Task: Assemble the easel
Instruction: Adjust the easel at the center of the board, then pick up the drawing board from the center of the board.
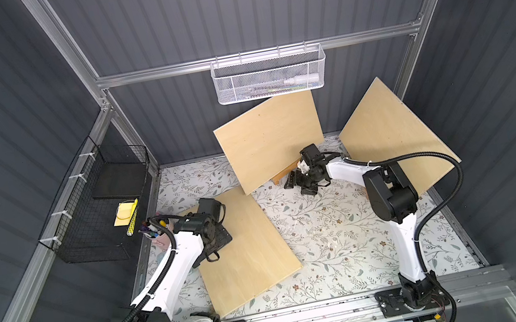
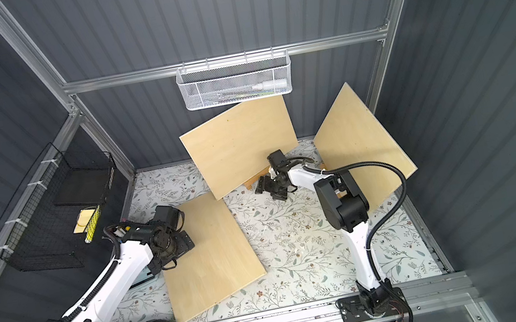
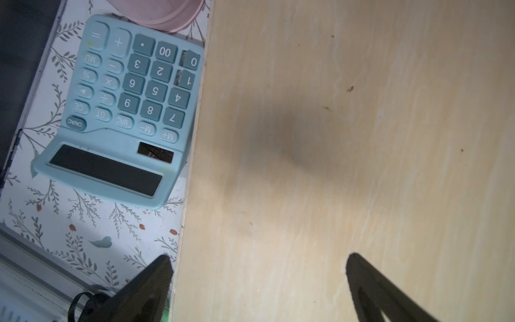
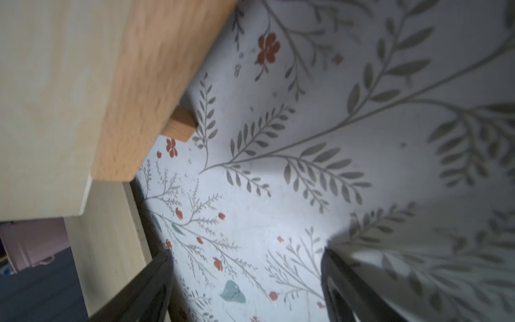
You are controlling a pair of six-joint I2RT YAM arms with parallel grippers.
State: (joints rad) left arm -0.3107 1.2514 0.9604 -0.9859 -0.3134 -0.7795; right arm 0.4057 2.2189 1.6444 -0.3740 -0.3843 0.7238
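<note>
At the back centre the easel's brown wooden ledge (image 1: pixel 282 174) (image 4: pixel 145 92) carries a pale wooden board (image 1: pixel 269 142) (image 2: pixel 239 145) standing tilted on it. A small brown foot (image 4: pixel 179 126) pokes out beneath the ledge. My right gripper (image 1: pixel 297 186) (image 2: pixel 267 190) (image 4: pixel 248 256) hovers low over the floral mat just in front of the ledge, open, with nothing between its fingers. A second board (image 1: pixel 246 246) (image 3: pixel 348 167) lies flat on the mat. My left gripper (image 1: pixel 218 238) (image 3: pixel 259 262) hangs open above that board's left edge, holding nothing.
Another pale board (image 1: pixel 395 134) leans against the right wall behind my right arm. A light blue calculator (image 3: pixel 122 111) and a pink cup (image 1: pixel 158 235) sit left of the flat board. A black wire basket (image 1: pixel 93 212) and a white mesh basket (image 1: pixel 270 75) hang on the walls.
</note>
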